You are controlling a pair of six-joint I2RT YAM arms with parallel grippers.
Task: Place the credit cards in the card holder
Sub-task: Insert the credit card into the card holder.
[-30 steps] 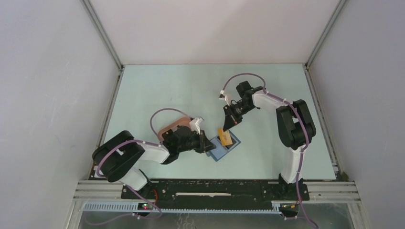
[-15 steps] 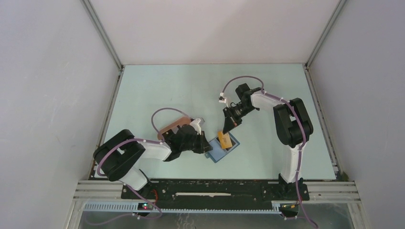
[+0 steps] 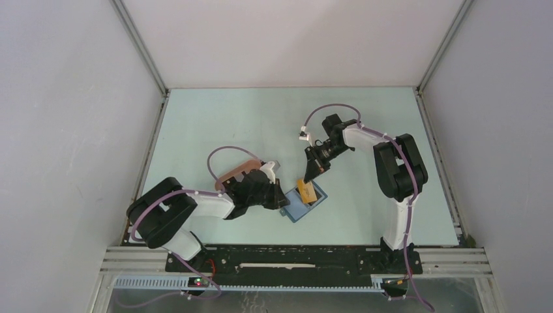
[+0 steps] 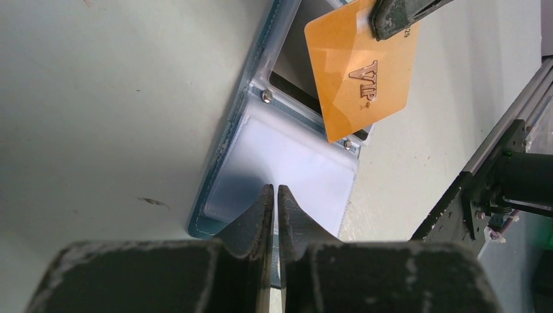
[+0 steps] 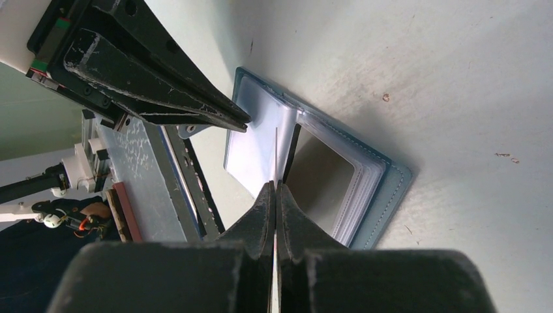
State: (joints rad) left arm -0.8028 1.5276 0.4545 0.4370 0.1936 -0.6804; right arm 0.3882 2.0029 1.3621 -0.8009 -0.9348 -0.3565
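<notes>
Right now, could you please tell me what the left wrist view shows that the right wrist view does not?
Only left wrist: the orange card face-on, lettered VIP. Only right wrist: that card edge-on, a thin line in the shut right gripper, plus stacked sleeve edges. Both: the open blue card holder with the left gripper closed at its clear sleeve.

Pale table inside a white-walled booth

The pale green table (image 3: 261, 124) fills the floor between the left wall (image 3: 65, 143), the right wall (image 3: 505, 143) and the far wall (image 3: 293, 39), with metal rails (image 3: 138, 45) in the corners. Left of centre, in the near half, lies a pink oval tray (image 3: 233, 172); only its far rim shows. A black base plate (image 3: 293, 259) and a perforated white strip (image 3: 261, 282) run along the near edge. A small reddish speck (image 5: 385, 98) marks the tabletop.
</notes>
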